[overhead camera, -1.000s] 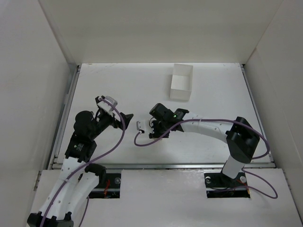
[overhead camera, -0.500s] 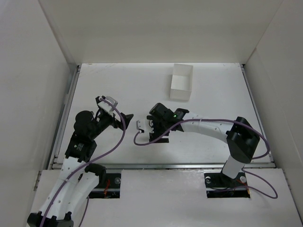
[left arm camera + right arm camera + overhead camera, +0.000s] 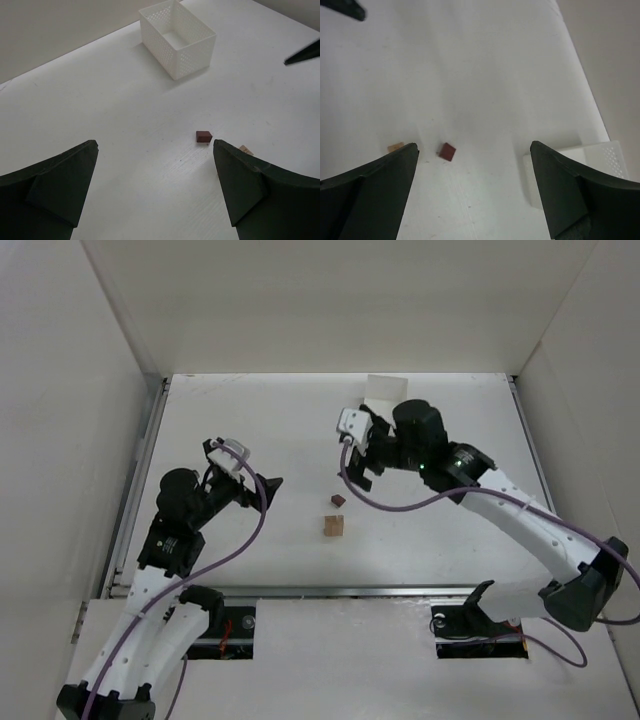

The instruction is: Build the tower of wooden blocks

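Tan block (image 3: 334,526) and dark block (image 3: 337,500) lie bare on the table (image 3: 220,420) in the top view, close together but apart, not stacked. A second ago the right gripper (image 3: 360,462) sat low over that spot and hid both. It has since lifted away toward the box (image 3: 385,390). Judgement: either a release or a missed pick, and no tower is begun. Left gripper (image 3: 258,490) has barely moved and sits to the blocks' left.

Left wrist: left gripper (image 3: 155,185) spread wide, nothing between the jaws. Dark block (image 3: 203,135) is in plain sight ahead. Tan block (image 3: 245,149) is only a sliver behind one finger. The box (image 3: 177,37) shows perforated walls and a bare inside, which the top view does not give.

Right wrist: right gripper (image 3: 475,185) also parted and empty, high above the table. Dark block (image 3: 447,151) and tan block (image 3: 395,147) both show, with a clear gap between them. Only a corner of the box (image 3: 575,170) is seen. Whether the tan piece is one block or more, I cannot tell.
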`<action>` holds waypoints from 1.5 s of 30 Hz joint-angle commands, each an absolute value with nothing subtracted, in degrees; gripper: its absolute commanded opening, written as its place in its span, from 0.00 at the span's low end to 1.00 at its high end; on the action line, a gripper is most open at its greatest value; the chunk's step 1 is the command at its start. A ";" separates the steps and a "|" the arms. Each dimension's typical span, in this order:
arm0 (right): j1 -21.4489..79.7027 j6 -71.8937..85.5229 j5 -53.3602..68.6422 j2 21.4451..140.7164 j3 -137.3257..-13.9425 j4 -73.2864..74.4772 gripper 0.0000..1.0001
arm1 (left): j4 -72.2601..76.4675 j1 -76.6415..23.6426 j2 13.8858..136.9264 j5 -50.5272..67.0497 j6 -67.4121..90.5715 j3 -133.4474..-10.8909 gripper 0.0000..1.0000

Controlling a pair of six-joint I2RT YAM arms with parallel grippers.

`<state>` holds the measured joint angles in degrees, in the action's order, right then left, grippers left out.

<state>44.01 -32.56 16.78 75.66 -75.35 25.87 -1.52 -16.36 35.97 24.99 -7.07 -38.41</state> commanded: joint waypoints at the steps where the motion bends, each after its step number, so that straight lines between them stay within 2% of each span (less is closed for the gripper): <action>1: 37.21 -29.10 21.53 80.14 -78.12 22.49 1.00 | 0.88 -16.26 37.78 24.70 -7.82 -42.36 1.00; 6: 32.70 -31.80 21.19 94.44 -83.14 29.52 0.95 | 0.88 -16.26 41.13 23.12 -9.76 -45.61 1.00; 10: 32.70 -39.79 19.77 100.54 -83.14 32.08 0.93 | 0.88 -15.64 43.41 22.59 -10.99 -46.85 1.00; 16: 32.17 -42.36 22.14 107.38 -86.22 35.95 0.93 | 2.10 -14.42 46.32 22.59 -10.99 -47.46 1.00; 34: 38.32 -36.65 19.95 116.71 -87.18 33.49 0.93 | 3.78 -13.89 49.22 22.59 -12.65 -46.41 1.00; 44: 38.85 -30.68 14.34 120.67 -91.93 32.79 0.89 | 4.83 -13.89 49.22 22.06 -12.66 -45.36 1.00; 45: 38.85 -29.98 12.67 121.28 -91.93 32.78 0.84 | 4.83 -13.89 49.22 22.06 -12.66 -45.35 1.00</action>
<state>38.61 -33.23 16.01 120.07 -89.58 35.00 1.37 -14.13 49.67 22.22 -12.19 -45.12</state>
